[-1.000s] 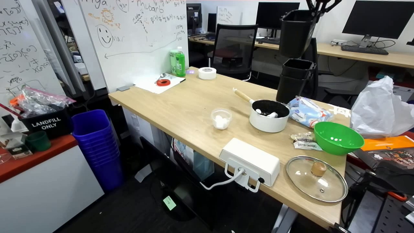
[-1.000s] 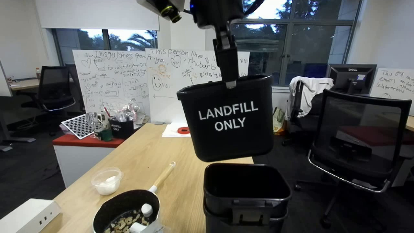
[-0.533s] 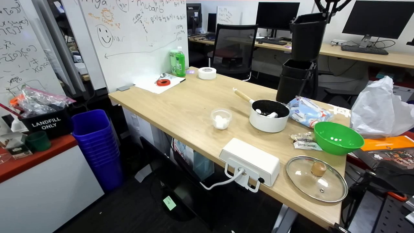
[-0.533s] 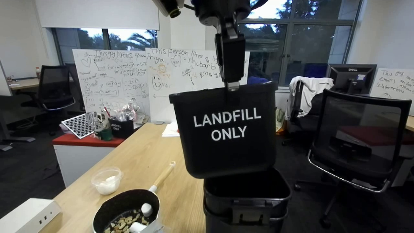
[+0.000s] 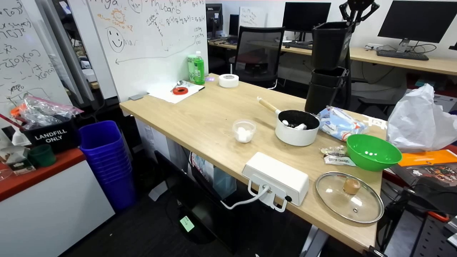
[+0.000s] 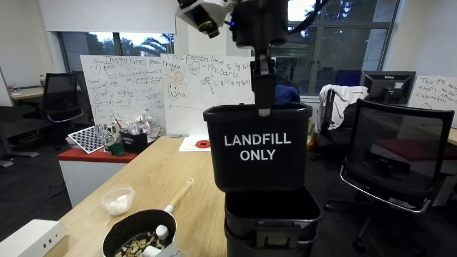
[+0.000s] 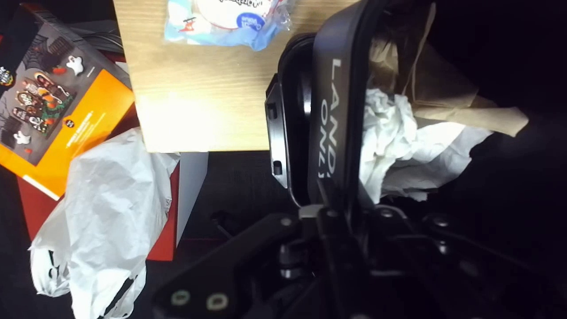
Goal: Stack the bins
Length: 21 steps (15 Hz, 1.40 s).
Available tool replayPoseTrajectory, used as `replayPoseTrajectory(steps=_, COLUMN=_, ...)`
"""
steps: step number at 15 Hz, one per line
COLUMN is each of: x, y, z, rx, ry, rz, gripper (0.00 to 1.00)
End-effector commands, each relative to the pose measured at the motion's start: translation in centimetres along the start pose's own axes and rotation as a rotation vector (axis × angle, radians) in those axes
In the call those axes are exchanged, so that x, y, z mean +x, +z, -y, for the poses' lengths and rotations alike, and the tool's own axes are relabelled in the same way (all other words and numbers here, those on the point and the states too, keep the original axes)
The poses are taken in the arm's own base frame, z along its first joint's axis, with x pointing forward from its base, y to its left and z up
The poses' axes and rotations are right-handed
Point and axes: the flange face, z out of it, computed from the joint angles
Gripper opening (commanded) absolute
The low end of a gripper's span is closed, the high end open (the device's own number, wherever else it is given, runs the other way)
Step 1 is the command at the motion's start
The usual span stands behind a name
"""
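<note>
A black bin marked LANDFILL ONLY (image 6: 257, 171) hangs nearly level from my gripper (image 6: 264, 110), whose fingers are shut on its front rim. The held bin also shows in an exterior view (image 5: 329, 48) and in the wrist view (image 7: 332, 110), with crumpled paper inside. Below it stands the lower black bin (image 6: 271, 241), upright, with a handle clip and two rims, one inside the other. The lower bin also shows in an exterior view (image 5: 323, 93) and at the wrist (image 7: 277, 133). The held bin's bottom overlaps the lower bin's opening towards its far side; whether they touch is unclear.
A white saucepan (image 5: 297, 134) with a wooden handle and a blue snack bag (image 5: 341, 123) stand on the table (image 5: 214, 114) close to the lower bin. An office chair (image 6: 396, 150) stands beyond it. A green bowl (image 5: 373, 153) is near the table's corner.
The held bin has come down towards the lower bin. It swung sideways and back, and now hangs more level than before. The lower bin has not moved.
</note>
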Motion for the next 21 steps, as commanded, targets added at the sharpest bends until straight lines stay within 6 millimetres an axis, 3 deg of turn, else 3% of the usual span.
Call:
replayPoseTrajectory(steps=1, x=1.4, y=-0.9, z=-0.3, rx=0.025, ry=0.041, rz=0.005, gripper=0.02)
replayPoseTrajectory(steps=5, x=2.4, y=-1.5, z=-1.2, rx=0.006, ry=0.047, rz=-0.005, gripper=0.02)
replayPoseTrajectory(steps=13, x=3.4, y=1.6, z=0.0, rx=-0.015, ry=0.060, rz=0.006, gripper=0.02)
replayPoseTrajectory(steps=21, x=3.5, y=3.2, z=-0.5, rx=-0.086, ry=0.052, rz=0.054, gripper=0.02)
